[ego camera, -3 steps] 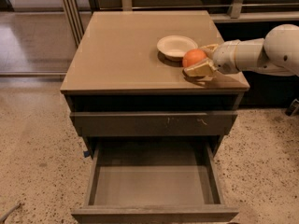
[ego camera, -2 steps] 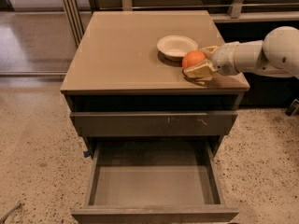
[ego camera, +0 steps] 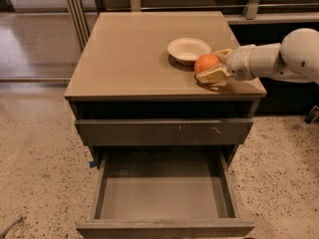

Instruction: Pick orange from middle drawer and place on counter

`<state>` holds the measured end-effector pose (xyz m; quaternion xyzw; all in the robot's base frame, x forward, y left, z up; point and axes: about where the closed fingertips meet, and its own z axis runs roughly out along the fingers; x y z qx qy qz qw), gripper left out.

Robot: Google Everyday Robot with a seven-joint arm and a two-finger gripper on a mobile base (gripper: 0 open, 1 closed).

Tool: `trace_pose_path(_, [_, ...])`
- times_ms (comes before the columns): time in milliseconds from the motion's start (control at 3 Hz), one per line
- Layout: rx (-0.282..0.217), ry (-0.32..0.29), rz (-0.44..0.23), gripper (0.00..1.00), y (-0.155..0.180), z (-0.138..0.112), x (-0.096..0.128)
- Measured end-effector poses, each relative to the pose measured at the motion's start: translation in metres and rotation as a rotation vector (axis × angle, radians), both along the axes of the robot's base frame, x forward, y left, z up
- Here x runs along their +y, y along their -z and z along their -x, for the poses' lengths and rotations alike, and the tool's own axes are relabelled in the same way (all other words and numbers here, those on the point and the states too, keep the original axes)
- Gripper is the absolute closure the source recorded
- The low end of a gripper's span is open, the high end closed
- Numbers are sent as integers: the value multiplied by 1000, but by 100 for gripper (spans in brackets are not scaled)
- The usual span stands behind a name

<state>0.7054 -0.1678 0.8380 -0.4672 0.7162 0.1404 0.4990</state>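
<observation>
The orange (ego camera: pixel 205 62) rests on the counter (ego camera: pixel 134 54) near its front right corner, just in front of a white bowl (ego camera: pixel 188 48). My gripper (ego camera: pixel 207 65) reaches in from the right on a white arm (ego camera: pixel 279 59), its tan fingers (ego camera: pixel 213 75) opening around the orange on both sides. The middle drawer (ego camera: pixel 162 198) is pulled out below the counter, and its flat floor is bare.
A closed drawer front with small pale scratches (ego camera: pixel 164 132) sits above the open drawer. The open drawer sticks out over the speckled floor (ego camera: pixel 35 173). Dark shelving (ego camera: pixel 279 14) stands behind and to the right of the cabinet.
</observation>
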Motion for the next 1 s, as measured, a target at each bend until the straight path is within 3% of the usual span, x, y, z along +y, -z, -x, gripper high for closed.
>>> trace_pose_path(667, [0,0,0,13,0,0,0])
trace_pose_path(1000, [0,0,0,0,0,0,0])
